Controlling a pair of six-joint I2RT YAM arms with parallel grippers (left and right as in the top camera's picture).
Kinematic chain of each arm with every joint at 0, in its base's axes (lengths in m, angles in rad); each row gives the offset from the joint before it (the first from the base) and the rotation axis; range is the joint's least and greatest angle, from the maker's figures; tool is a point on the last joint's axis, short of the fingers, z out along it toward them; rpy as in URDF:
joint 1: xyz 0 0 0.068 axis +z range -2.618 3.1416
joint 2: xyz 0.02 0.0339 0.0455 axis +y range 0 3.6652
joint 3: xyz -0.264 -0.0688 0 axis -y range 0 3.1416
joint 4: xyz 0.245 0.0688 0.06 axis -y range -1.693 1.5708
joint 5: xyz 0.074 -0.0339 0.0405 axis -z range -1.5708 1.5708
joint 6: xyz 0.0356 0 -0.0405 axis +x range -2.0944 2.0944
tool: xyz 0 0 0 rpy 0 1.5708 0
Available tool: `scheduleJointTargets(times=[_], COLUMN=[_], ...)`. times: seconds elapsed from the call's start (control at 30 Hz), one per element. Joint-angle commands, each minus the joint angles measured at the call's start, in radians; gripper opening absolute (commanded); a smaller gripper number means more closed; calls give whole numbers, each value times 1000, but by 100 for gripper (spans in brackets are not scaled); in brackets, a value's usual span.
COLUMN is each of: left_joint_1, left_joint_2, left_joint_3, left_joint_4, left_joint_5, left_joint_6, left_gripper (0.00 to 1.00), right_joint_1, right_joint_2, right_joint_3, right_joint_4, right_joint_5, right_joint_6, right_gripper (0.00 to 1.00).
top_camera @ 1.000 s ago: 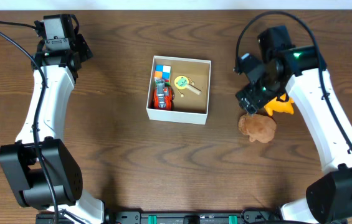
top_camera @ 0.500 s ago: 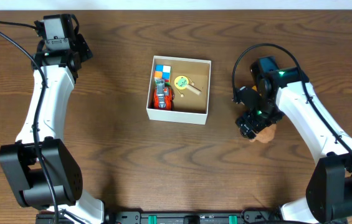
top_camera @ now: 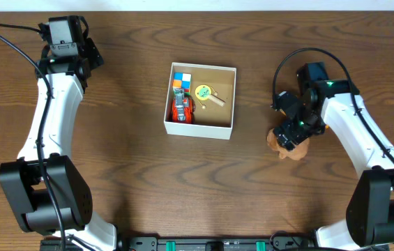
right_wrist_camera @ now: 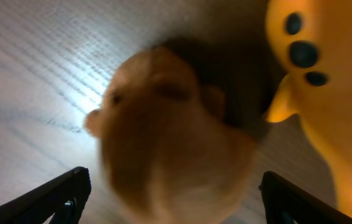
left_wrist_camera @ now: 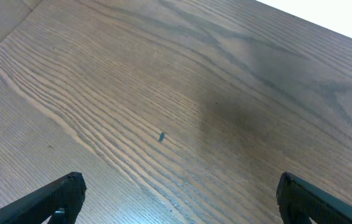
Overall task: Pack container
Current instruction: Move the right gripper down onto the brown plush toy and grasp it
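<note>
Dropping onto its target, the right pincer [top_camera: 291, 135] has come down over the brown plush toy [top_camera: 289, 147] within the last second, having hung a little nearer the container [top_camera: 199, 130] and nearer the far edge of the bench [top_camera: 127, 160] a moment before. Its jaws stand wide apart and straddle the plush without gripping it, as the wrist view shows, with the soft toy filling the gap between the two fingertips.

The shift suggests the next item is about to be picked. The white-walled container sits at mid-bench, well apart from the plush, and already holds a coloured cube [top_camera: 180, 82], a red toy car [top_camera: 181, 109] and a yellow-green magnifier toy [top_camera: 207, 93]. Its side nearer the plush looks the freest spot for one more toy.

A yellow toy [right_wrist_camera: 325, 81] lies just beside the plush, on the side away from the container, and seems the main hazard: a closing finger could catch or nudge it. The container's low wall must also be cleared on the way in.

The left pincer [left_wrist_camera: 182, 199] hangs released over bare wood, well away on the container's other side, and blocks nothing.
</note>
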Motion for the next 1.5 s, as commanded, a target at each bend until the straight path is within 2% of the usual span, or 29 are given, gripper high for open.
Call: scheduleJointTargets(times=[0.0, 0.1, 0.23, 0.47, 0.7, 0.77, 0.93, 1.13, 1.47], left_joint_1=[3, 3, 3, 3, 3, 3, 3, 3, 3], left_joint_2=[-8, -8, -8, -8, -8, -8, -8, -8, -8], left_joint_3=[13, 13, 13, 13, 13, 13, 13, 13, 13], left_joint_4=[-2, -2, -2, -2, -2, -2, -2, -2, -2], left_joint_5=[-9, -9, -9, -9, -9, -9, -9, -9, -9], left_joint_6=[5, 5, 5, 5, 5, 5, 5, 5, 5], left_gripper=[98, 98, 98, 98, 98, 98, 98, 98, 98], right_joint_1=[-31, -55, -75, -76, -76, -76, -76, -76, -77], right_joint_2=[3, 3, 3, 3, 3, 3, 3, 3, 4], right_joint_3=[-5, -5, -5, -5, -5, -5, -5, -9, -100], right_joint_4=[13, 19, 14, -2, 8, 0, -31, -35, 14], right_joint_5=[3, -9, -10, -95, -228, -250, -248, -240, -225], right_joint_6=[-44, -85, -89, -155, -155, -154, -196, -289, -293], right_gripper=[86, 75, 79, 77, 62, 64, 79, 78, 80])
